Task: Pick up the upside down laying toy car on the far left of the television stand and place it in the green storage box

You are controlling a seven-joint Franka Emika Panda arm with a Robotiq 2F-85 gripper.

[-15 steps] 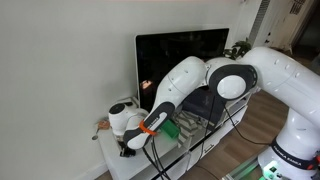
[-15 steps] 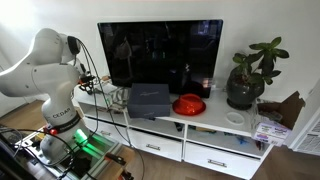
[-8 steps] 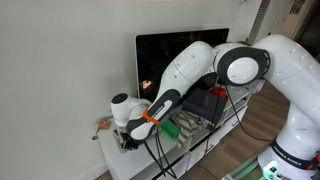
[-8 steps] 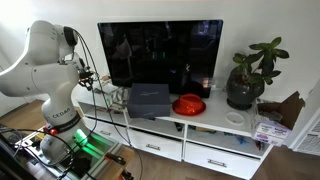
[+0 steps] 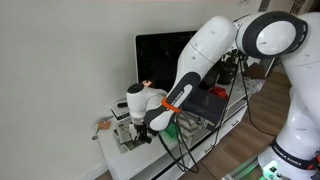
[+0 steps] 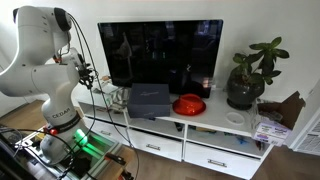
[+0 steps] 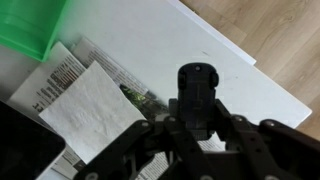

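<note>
In the wrist view the tiny dark toy car (image 7: 197,88) sits between my gripper's (image 7: 196,124) fingers, which are shut on it above the white television stand (image 7: 235,75). The green storage box (image 7: 33,25) lies at the top left, beyond printed papers (image 7: 95,105). In an exterior view my gripper (image 5: 142,137) hangs just above the stand's far end (image 5: 112,162), with the green box (image 5: 172,129) close beside it. The car is too small to make out there.
The black TV (image 6: 160,50) stands at the back of the stand (image 6: 215,127). A flat dark case (image 6: 148,98), a red hat (image 6: 189,104) and a potted plant (image 6: 249,78) stand along it. A small reddish-brown object (image 5: 102,126) lies near the wall.
The arm has swung upward and the gripper has risen slightly from the stand's surface at the far end.
</note>
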